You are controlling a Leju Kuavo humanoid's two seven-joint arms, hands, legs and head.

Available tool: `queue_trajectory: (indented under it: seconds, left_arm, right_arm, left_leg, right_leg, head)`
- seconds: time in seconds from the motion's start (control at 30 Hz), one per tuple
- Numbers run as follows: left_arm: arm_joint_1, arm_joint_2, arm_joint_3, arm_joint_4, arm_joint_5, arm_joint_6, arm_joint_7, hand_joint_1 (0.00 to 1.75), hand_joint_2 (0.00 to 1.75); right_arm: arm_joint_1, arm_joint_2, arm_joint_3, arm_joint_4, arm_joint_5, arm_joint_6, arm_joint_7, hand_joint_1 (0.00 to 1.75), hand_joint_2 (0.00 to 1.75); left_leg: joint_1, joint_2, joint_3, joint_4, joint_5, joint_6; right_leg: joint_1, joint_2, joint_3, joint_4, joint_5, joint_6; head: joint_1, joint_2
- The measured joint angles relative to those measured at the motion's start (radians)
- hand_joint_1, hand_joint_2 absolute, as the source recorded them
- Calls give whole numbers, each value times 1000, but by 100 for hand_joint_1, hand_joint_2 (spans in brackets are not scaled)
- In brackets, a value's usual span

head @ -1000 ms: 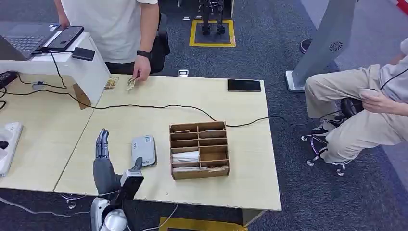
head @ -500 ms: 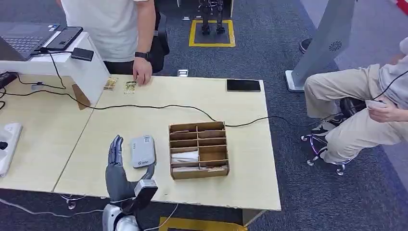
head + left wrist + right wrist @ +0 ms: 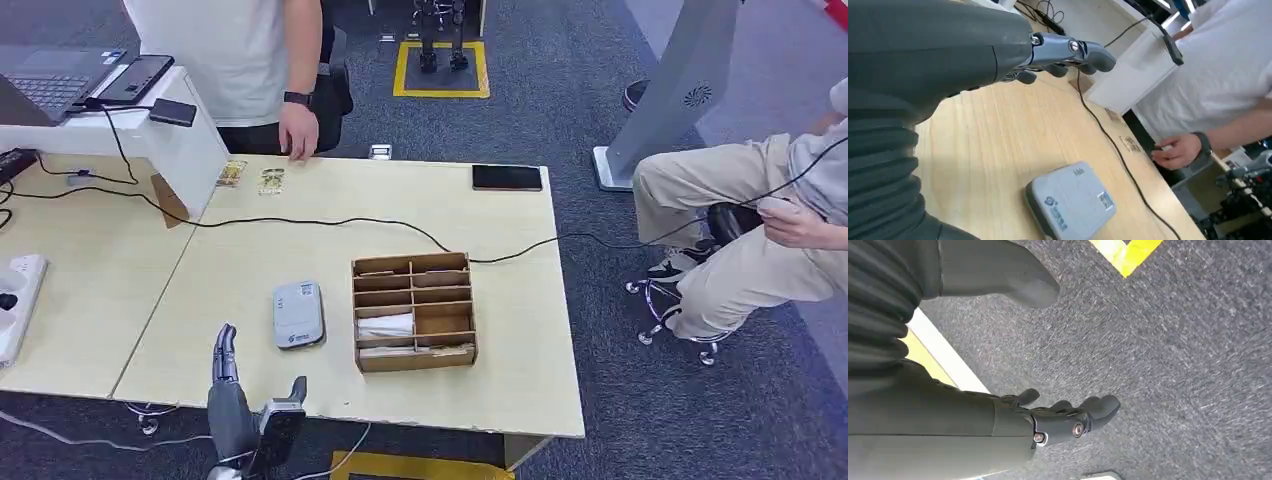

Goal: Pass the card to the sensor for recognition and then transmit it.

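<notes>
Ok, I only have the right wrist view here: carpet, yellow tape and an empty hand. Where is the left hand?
Observer: The left hand is over the near edge of the table, fingers apart, holding nothing.
Operator: Is the sensor close to it?
Observer: Yes, the grey sensor lies flat on the table just beyond that hand, beside a wooden box.
Operator: And the cards?
Observer: Two cards lie at the far edge of the table, near a standing person's hand.
</notes>
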Motion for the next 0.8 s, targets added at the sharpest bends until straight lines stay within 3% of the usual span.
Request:
queue_trajectory:
  seconds: [0.17, 0.3, 0.43, 0.67, 0.8]
  left_arm:
    - [0, 9, -47, 24, -69, 0, -13, 0, 175]
    - [-19, 21, -105, 28, -118, 0, 27, 0, 175]
    - [-55, 38, -169, 28, -119, 0, 74, 0, 175]
    - [-92, 50, -230, 26, -95, -1, 93, 0, 175]
    - [-117, 59, -239, 23, -23, -64, 176, 0, 175]
  right_arm:
    - [0, 0, -9, -5, 21, 10, 0, 0, 175]
    - [-1, 0, -12, -8, 40, 31, -5, 0, 175]
    - [-1, 0, -12, -8, 54, 35, -13, 0, 175]
    - [-1, 0, -12, -8, 65, 39, -21, 0, 175]
    - [-2, 0, -12, -8, 71, 48, -30, 0, 175]
  left_leg:
    - [0, 0, 0, 0, 0, 0]
    - [0, 0, 0, 0, 0, 0]
    - [0, 0, 0, 0, 0, 0]
    - [0, 0, 0, 0, 0, 0]
    - [0, 0, 0, 0, 0, 0]
  right_leg:
    - [0, 0, 0, 0, 0, 0]
    - [0, 0, 0, 0, 0, 0]
    - [0, 0, 0, 0, 0, 0]
    - [0, 0, 0, 0, 0, 0]
    - [0, 0, 0, 0, 0, 0]
  head:
    - [0, 0]
    - [0, 0]
    - [0, 0]
    - [0, 0]
    - [0, 0]
